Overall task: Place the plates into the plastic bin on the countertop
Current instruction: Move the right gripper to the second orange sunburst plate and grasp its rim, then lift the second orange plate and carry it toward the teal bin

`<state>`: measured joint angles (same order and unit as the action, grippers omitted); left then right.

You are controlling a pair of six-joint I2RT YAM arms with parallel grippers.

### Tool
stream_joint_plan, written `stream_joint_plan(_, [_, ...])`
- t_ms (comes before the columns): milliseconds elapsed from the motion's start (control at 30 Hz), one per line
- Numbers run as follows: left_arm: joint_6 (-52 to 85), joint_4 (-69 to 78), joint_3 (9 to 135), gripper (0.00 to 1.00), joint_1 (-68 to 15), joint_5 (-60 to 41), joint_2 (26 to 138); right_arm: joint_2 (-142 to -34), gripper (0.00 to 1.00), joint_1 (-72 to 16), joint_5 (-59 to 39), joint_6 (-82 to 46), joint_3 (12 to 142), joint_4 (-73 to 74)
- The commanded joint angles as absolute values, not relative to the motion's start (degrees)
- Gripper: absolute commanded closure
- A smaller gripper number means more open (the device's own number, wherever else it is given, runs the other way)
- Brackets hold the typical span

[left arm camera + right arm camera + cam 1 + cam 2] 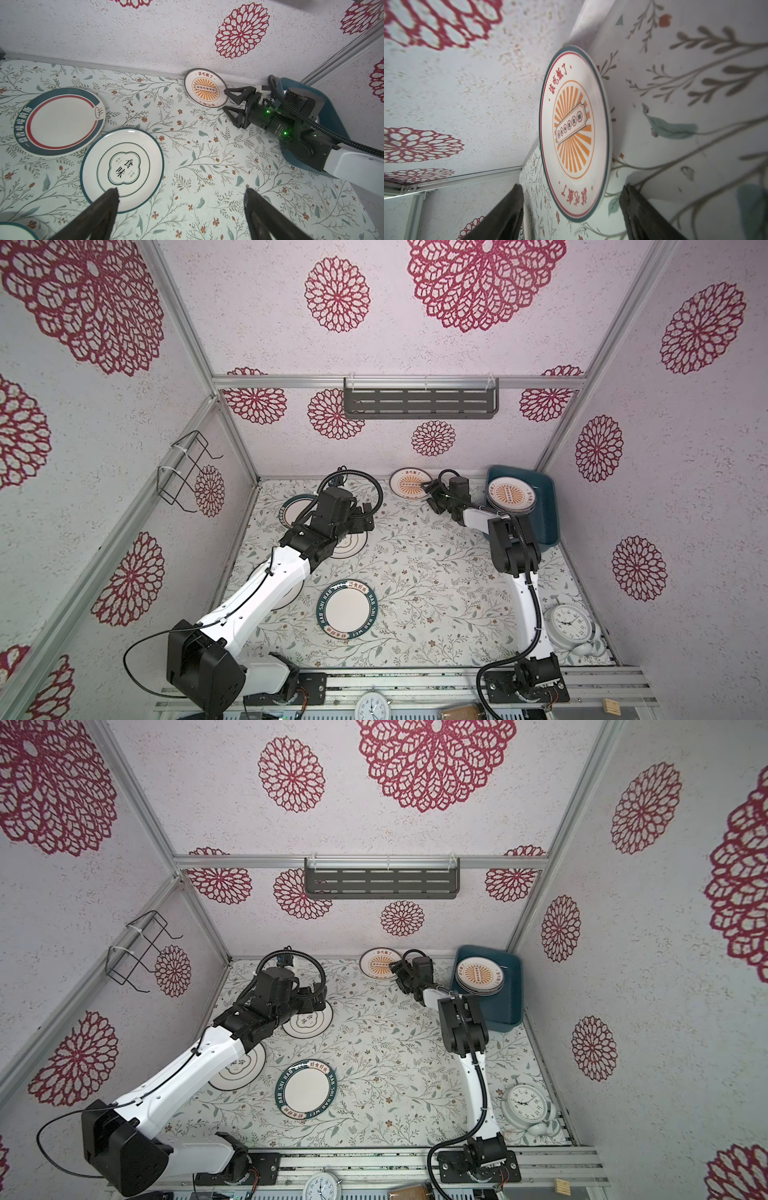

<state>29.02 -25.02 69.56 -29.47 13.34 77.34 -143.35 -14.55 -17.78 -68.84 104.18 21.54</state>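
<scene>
A sunburst plate (411,485) (575,133) lies on the countertop (436,572) by the back wall. My right gripper (430,493) (572,199) is open, one finger on each side of that plate's near rim, not touching it. The teal plastic bin (540,510) at the back right holds a stack of sunburst plates (511,494). My left gripper (365,516) (180,194) hangs open and empty beside a clover plate (122,169) (309,1023). A red-ringed plate (60,121) lies behind it. A green-lettered plate (350,610) lies at front centre, and another clover plate (243,1073) is half hidden under the left arm.
A white clock (567,622) lies at the front right near the right arm's base. A grey slotted shelf (419,400) hangs on the back wall and a wire rack (187,472) on the left wall. Another clock (373,705) sits below the front rail.
</scene>
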Motion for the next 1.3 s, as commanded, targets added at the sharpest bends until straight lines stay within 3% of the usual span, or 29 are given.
stream_joint_plan(0, [28.1, -25.3, 72.1, 0.03, -29.4, 14.2, 78.9, -144.7, 0.25, -14.9, -15.5, -71.6, 106.5, 20.7])
stream_joint_plan(267, [27.6, -25.0, 73.7, 0.03, -29.5, 14.7, 80.5, -148.3, 0.46, -15.4, -13.7, -75.5, 110.0, 18.0])
stream_joint_plan(700, [28.0, -24.8, 72.8, 0.03, -29.4, 14.8, 79.4, -148.0, 0.97, -15.6, -12.4, -77.9, 109.2, 12.9])
stream_joint_plan(1067, [29.5, -23.2, 68.3, 0.03, -29.5, 13.6, 74.5, -140.8, 1.00, -15.6, -13.7, -76.7, 100.4, 19.0])
stream_joint_plan(1267, [28.9, -22.1, 67.9, 0.03, -29.5, 11.0, 75.1, -129.5, 1.00, -15.6, -16.1, -71.3, 89.6, 19.5])
